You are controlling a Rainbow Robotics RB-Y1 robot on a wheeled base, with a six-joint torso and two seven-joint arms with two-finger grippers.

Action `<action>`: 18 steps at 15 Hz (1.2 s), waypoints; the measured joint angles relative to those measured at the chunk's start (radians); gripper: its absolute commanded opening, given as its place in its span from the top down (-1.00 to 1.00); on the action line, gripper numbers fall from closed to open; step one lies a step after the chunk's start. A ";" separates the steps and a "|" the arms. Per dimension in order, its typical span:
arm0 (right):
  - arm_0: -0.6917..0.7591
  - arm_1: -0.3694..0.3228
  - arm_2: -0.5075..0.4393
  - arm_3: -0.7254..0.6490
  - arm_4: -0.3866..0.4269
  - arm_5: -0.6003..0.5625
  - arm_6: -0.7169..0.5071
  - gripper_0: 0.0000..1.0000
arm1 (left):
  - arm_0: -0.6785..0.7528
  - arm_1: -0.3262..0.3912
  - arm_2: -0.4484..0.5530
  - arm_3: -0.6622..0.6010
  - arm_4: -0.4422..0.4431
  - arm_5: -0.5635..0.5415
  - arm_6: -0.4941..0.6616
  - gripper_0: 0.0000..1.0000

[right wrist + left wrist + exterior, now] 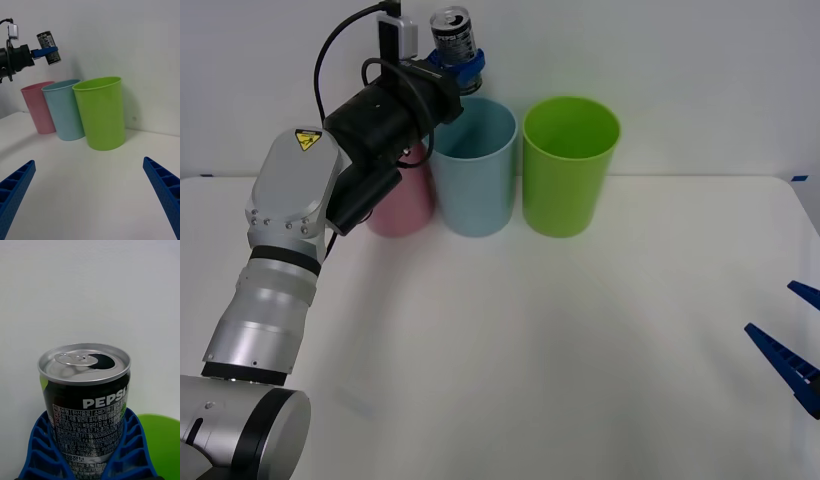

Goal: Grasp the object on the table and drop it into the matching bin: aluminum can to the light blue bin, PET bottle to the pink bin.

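Observation:
The aluminum can (452,34), dark with a silver pull-tab top, is held upright in the air by my left gripper (460,66), shut on it. It hangs above the light blue bin (474,168), near that bin's back rim. In the left wrist view the can (85,401) sits between the blue ribbed fingers (41,442). The right wrist view shows the can (48,48) up high, over the light blue bin (66,110) and the pink bin (37,108). The pink bin (402,205) is partly hidden behind my left arm. My right gripper (792,345) rests open low at the right over the table (560,350).
A lime green bin (569,165) stands right of the light blue one, all in a row at the table's back by the white wall. The green bin (101,112) is the closest to my right gripper.

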 measured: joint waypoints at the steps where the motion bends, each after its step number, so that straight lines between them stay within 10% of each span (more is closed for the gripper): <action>1: 0.000 0.000 0.000 0.000 0.000 0.000 0.000 -1.00 | 0.000 0.000 0.001 0.000 0.000 0.000 0.000 -0.69; 2: 0.000 0.000 0.000 0.000 0.000 0.000 0.000 -1.00 | 0.000 0.000 0.002 0.000 0.000 0.000 0.000 -1.00; 18: 0.000 0.000 0.000 0.000 0.000 0.000 0.000 -1.00 | 0.039 0.044 0.019 0.000 0.146 -0.053 -0.009 -1.00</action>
